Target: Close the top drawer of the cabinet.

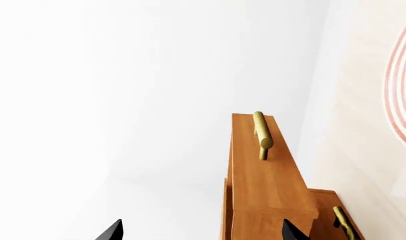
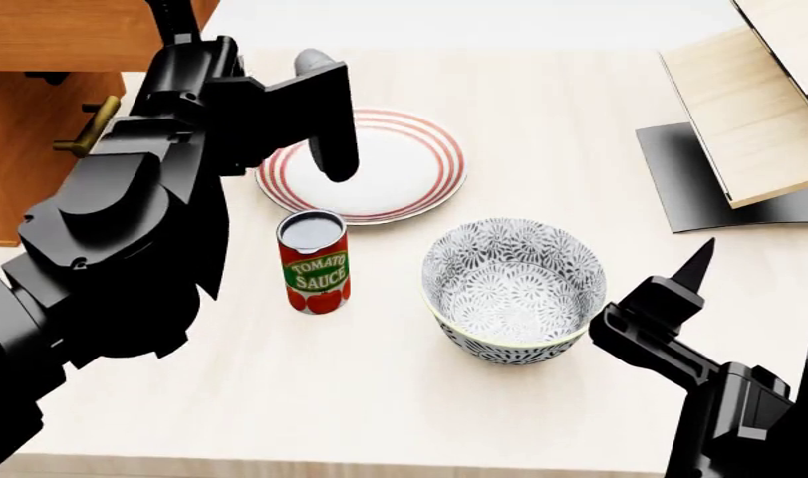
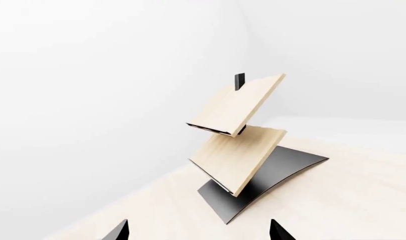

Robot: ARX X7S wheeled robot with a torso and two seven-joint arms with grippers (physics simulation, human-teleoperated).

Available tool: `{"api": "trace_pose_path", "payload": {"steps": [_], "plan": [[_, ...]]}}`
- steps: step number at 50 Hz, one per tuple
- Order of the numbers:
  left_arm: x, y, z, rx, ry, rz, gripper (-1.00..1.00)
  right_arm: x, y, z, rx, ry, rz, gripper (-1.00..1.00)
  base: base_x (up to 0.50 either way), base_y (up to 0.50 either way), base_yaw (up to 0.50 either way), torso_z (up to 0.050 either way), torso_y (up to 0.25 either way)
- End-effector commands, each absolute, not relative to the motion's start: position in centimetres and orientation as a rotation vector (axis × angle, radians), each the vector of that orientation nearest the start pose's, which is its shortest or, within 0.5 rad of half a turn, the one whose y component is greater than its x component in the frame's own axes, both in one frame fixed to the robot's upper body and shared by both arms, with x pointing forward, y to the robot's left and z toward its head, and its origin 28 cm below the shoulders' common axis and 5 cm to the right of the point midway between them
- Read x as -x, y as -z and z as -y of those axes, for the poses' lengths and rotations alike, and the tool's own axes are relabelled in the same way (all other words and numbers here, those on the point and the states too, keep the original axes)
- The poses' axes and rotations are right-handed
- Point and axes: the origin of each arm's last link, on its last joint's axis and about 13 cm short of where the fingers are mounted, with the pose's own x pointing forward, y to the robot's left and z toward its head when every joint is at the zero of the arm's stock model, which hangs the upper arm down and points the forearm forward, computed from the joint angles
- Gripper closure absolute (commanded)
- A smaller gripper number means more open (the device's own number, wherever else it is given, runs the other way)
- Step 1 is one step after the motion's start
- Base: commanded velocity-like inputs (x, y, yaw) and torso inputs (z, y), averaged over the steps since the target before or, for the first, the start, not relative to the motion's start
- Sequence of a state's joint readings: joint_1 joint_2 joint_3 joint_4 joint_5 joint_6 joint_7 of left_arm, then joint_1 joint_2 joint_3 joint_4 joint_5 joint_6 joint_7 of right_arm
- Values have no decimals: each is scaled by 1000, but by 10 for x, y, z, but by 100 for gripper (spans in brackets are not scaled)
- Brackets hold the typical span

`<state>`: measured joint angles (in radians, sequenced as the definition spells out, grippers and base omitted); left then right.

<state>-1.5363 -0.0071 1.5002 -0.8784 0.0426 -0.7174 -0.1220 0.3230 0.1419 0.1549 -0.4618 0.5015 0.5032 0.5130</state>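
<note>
**Top drawer standing out from the cabinet, both hands empty**

In the head view we see the cabinet (image 2: 32,149) at the far left edge of the table (image 2: 377,398), with a brass handle (image 2: 88,126) showing beside our left arm. From the left wrist view the top drawer (image 1: 263,170) juts out past the lower drawer front (image 1: 326,215), its own brass bar handle (image 1: 262,134) facing us. Our left hand (image 1: 201,231) has its fingers spread wide apart, holding nothing, a short way off the drawer front. Our right hand (image 3: 197,231) is likewise spread and empty, facing the pale wood rack (image 3: 240,135). On the table stand a striped plate (image 2: 404,164), a tomato sauce can (image 2: 315,262) and a patterned bowl (image 2: 514,289).
</note>
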Motion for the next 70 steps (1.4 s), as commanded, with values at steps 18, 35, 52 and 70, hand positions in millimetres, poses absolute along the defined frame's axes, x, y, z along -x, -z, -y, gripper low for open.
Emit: {"api": "trace_pose_path", "payload": {"steps": [18, 35, 52, 70], "plan": [[-412, -245, -147, -1664, 35, -113, -100, -253, -164, 132, -330, 375, 204, -100, 0, 0, 0, 0, 0], [-412, -239, -148, -1716, 47, -120, -100, -254, -159, 131, -204, 378, 183, -100, 169, 0, 0, 0, 0], [-412, -237, -147, -1701, 57, -132, -100, -254, -160, 131, -213, 393, 159, -100, 370, 0, 0, 0, 0], [-411, -235, -148, -1692, 58, -139, -100, -253, -161, 131, -201, 377, 185, -100, 268, 0, 0, 0, 0]]}}
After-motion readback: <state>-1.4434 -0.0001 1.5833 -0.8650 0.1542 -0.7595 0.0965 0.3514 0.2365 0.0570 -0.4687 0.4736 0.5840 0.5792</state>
